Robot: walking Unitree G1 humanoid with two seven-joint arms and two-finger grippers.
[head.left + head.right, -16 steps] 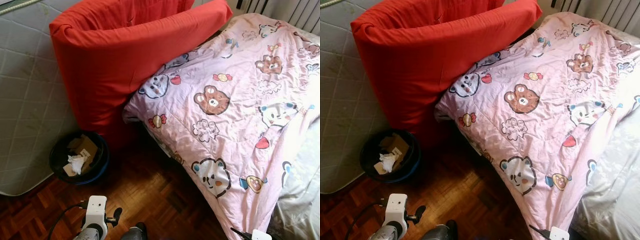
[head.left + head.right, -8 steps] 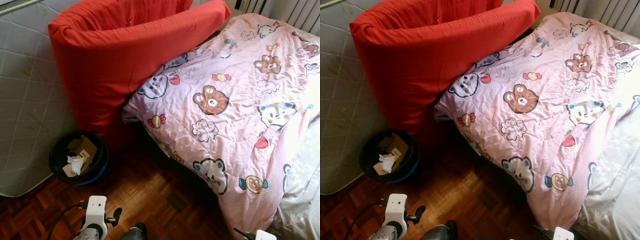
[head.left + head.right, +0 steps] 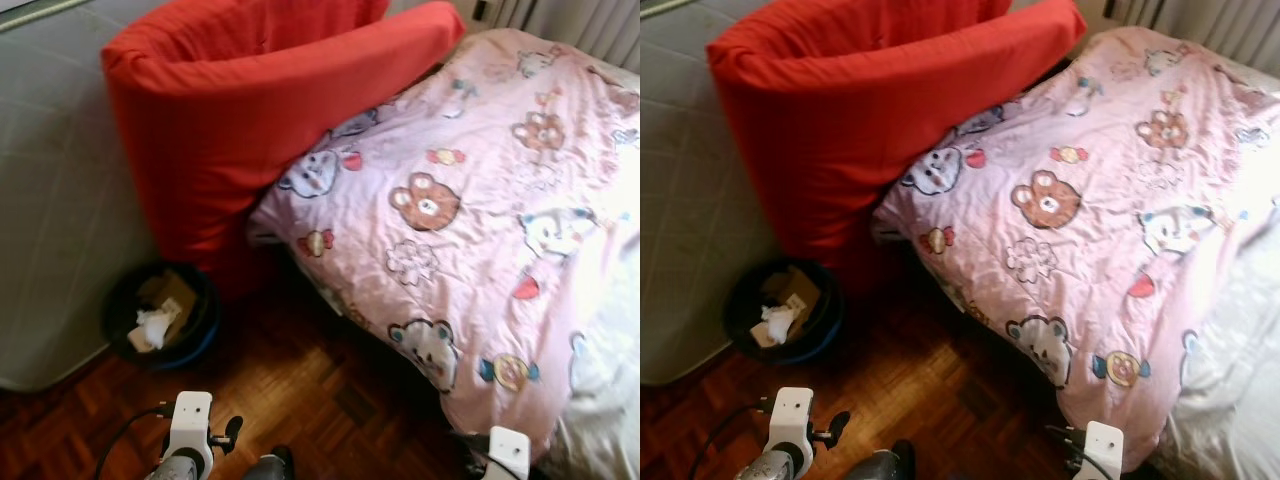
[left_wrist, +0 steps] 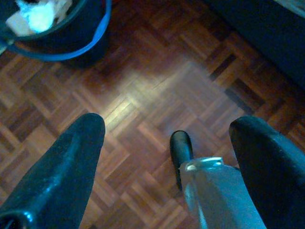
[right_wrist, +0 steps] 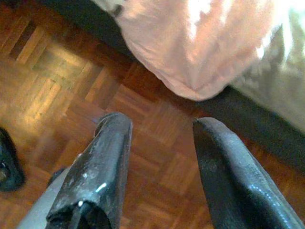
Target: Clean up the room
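Draping off the bed's corner, pink quilt runs diagonally.

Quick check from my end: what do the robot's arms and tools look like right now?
Both arms end in white wrist blocks. The left tool has two broad, glossy black fingers; a black cable loops off its wrist. The right tool has two scuffed black fingers on a silver mount, with thin black wires at the wrist.

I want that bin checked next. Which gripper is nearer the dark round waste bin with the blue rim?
Left. The left gripper hangs open over the parquet floor just short of the waste bin; the right gripper, open too, hangs beside the pink bear-print quilt, far across.
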